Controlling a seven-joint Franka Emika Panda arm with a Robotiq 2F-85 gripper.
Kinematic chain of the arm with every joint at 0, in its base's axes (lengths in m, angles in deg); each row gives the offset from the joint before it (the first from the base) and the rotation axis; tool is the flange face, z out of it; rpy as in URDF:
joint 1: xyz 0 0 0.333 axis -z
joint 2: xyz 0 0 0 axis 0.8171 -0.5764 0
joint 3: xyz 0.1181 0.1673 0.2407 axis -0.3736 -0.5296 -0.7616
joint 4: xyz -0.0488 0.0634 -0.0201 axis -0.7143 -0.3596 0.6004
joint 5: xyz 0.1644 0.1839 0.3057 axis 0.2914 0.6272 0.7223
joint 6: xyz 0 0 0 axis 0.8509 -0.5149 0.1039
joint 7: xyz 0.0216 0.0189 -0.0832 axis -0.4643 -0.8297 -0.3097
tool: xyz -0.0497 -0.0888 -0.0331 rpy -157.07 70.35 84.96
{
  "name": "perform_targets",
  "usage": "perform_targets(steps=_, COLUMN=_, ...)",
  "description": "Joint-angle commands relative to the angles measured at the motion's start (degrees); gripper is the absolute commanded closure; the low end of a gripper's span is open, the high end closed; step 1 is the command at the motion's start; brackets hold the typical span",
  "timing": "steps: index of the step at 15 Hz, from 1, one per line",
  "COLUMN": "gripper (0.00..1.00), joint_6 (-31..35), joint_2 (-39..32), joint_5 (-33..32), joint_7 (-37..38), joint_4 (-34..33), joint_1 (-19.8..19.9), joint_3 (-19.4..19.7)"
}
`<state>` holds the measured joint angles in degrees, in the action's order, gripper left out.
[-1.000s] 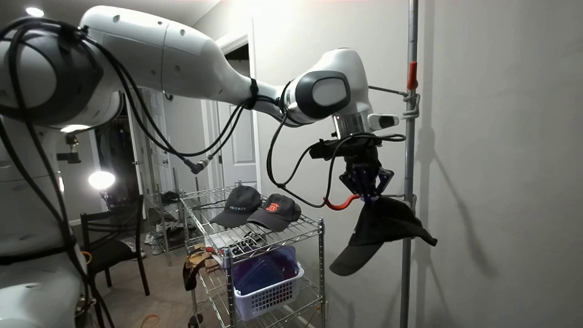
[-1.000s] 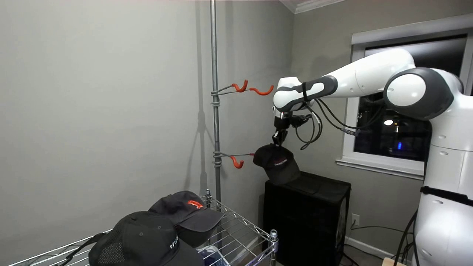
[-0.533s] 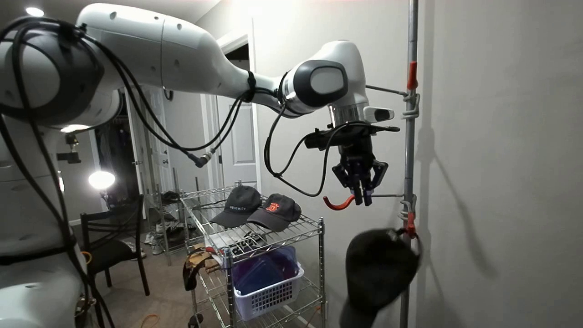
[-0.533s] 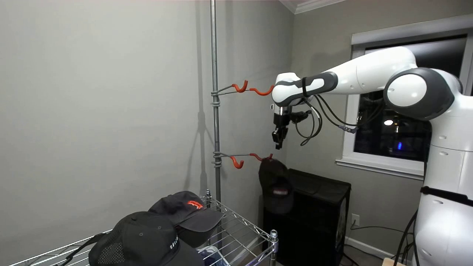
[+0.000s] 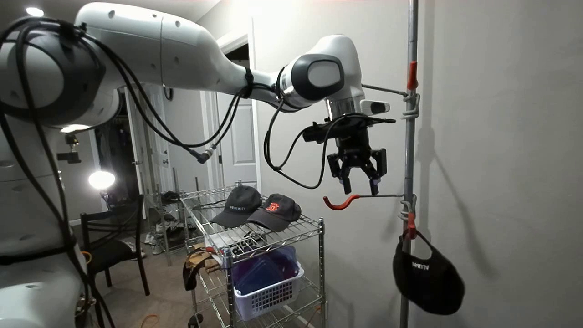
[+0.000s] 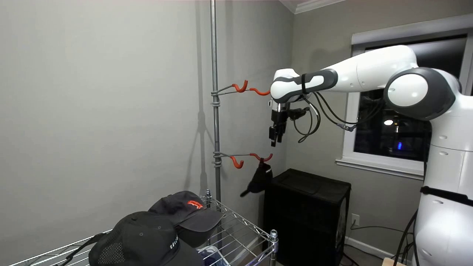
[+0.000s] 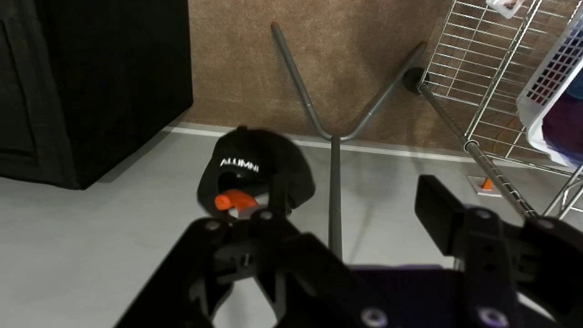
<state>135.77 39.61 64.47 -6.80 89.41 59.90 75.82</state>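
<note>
I see the black cap [image 5: 428,283], white ALUMNI lettering beside its back opening, hanging tilted by its strap from the red hook [image 5: 411,225], between five and six o'clock below it in an exterior view.

The tool [image 5: 360,187] points downward, jaws spread apart

My fingers [image 7: 439,216] stand apart, seen either side of the pole [image 7: 335,196]. Left of the pole is a cap [image 7: 255,148] lettered ALUMNI, a hook [image 7: 235,199] at its opening; farther left, a box [image 7: 118,82]. Right of the pole I see a rack [image 7: 503,68] with a basket [image 7: 542,93]; at the pole's foot, legs [image 7: 294,70] splay.
</note>
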Motion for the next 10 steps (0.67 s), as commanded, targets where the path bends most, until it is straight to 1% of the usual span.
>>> perform_targets(steps=1, gripper=0.01, joint_6=-1.96, joint_2=0.98, joint_5=-1.10, joint_7=1.00, joint_4=-0.86, joint_1=-0.05, joint_3=-1.29)
perform_targets(steps=6, gripper=0.00, joint_6=-3.28, joint_2=5.21, joint_5=-2.20, joint_7=0.70, joint_4=2.22, joint_1=-1.14, joint_3=-3.25)
perform_targets(steps=10, gripper=0.00, joint_6=-5.86, joint_2=9.66, joint_5=-2.83, joint_7=1.03, joint_4=4.48, joint_1=-3.25, joint_3=-5.47)
